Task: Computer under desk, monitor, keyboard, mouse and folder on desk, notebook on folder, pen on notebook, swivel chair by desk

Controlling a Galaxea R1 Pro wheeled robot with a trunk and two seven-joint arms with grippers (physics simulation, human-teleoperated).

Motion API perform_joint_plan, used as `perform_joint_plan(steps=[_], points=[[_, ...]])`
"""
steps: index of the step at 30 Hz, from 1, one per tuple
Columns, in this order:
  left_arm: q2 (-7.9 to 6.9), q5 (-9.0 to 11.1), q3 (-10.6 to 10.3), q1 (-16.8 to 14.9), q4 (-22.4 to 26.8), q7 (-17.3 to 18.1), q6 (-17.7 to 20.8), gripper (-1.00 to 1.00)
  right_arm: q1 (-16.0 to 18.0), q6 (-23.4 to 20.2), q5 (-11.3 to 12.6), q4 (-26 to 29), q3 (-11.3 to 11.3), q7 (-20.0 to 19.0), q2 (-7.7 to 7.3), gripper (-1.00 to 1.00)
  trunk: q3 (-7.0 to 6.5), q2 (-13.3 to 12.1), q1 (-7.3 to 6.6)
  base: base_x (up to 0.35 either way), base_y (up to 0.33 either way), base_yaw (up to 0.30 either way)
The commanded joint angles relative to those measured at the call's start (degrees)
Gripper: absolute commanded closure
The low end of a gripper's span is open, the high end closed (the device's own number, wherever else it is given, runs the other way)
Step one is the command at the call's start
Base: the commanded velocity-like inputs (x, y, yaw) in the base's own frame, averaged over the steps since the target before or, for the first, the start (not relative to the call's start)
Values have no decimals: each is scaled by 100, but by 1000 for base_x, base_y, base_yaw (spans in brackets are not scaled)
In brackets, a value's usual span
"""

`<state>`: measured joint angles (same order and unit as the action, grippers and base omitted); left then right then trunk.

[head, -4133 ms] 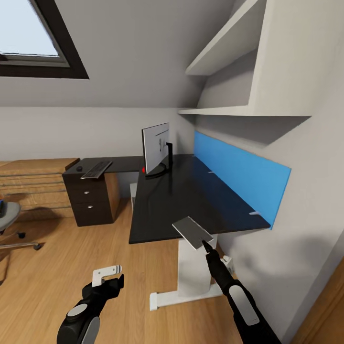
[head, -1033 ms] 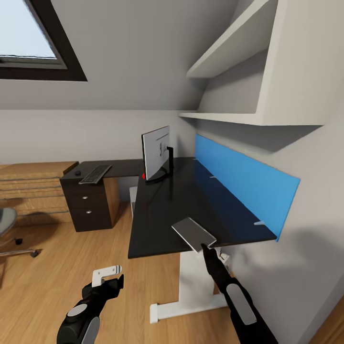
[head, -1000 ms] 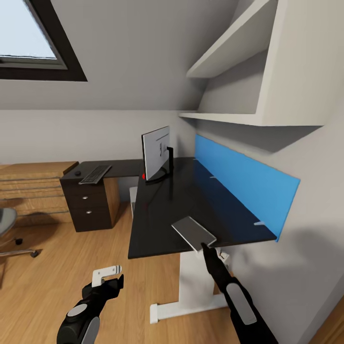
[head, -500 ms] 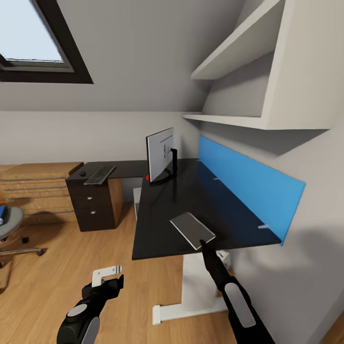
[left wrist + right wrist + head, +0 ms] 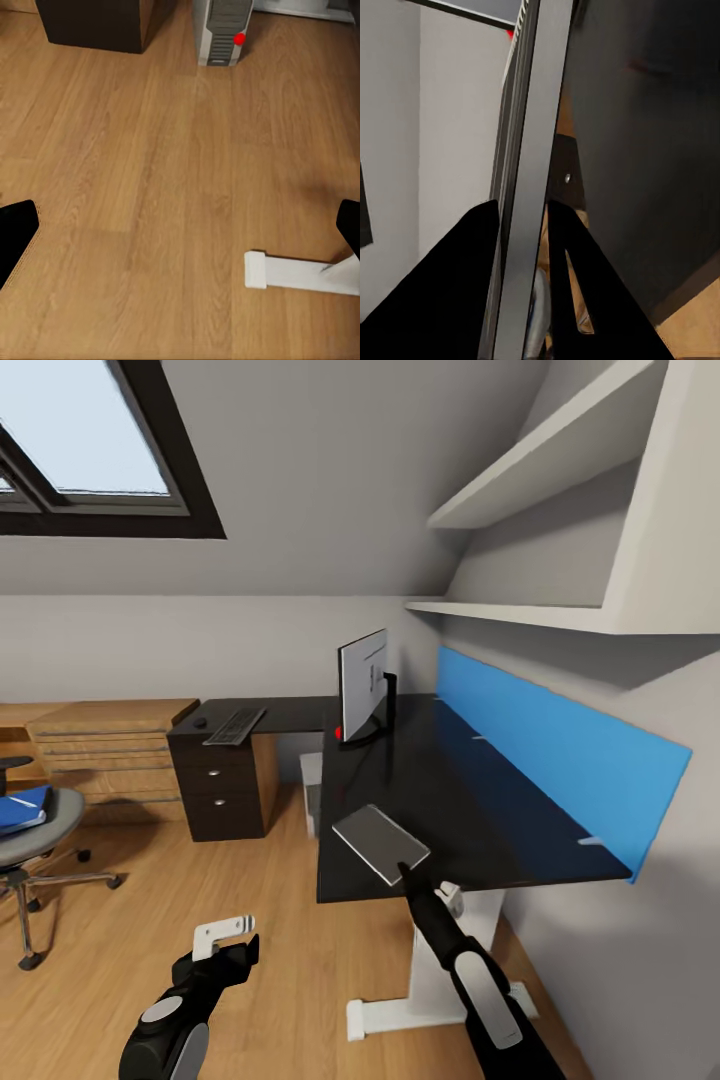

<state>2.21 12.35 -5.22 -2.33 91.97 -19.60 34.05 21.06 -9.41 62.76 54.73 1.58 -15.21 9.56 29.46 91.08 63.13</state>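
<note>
My right gripper (image 5: 403, 872) is shut on the edge of a flat grey notebook (image 5: 380, 843), holding it just over the near end of the black desk (image 5: 470, 810). In the right wrist view the notebook's edge (image 5: 529, 187) runs between the black fingers (image 5: 472, 285). The monitor (image 5: 362, 685) stands edge-on at the desk's corner. The keyboard (image 5: 235, 725) and the mouse (image 5: 200, 722) lie on the far wing. At the left, the blue folder (image 5: 22, 808) rests on the swivel chair (image 5: 45, 830). The computer (image 5: 221, 30) stands on the floor under the desk. My left gripper (image 5: 225, 938) hangs open over the floor.
A black drawer unit (image 5: 225, 790) carries the desk's far wing, beside a light wood cabinet (image 5: 110, 745). The desk's white foot (image 5: 300, 271) lies on the plank floor. A blue back panel (image 5: 560, 755) and white wall shelves (image 5: 560, 615) line the right wall.
The whole view has swung, so the desk sits further right and the swivel chair with the folder has come into view at the left. Only the left arm keeps its pose; the right has shifted a little to the left.
</note>
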Motion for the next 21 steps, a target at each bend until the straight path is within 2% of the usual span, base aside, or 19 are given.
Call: perform_joint_plan(steps=[1,3,21], points=[[-2,61,-7,-4,5,-53,14,-100,3,-38,68,3,-2,-17,-2,100,6,4,0,0,304,3],[-2,63,-6,-4,5,-53,14,-100,3,-43,67,3,5,-17,-6,100,6,4,0,0,306,2],[-8,66,-5,-4,5,-53,13,-100,3,-36,80,-12,24,-26,7,100,-317,-718,-396,0,312,0]])
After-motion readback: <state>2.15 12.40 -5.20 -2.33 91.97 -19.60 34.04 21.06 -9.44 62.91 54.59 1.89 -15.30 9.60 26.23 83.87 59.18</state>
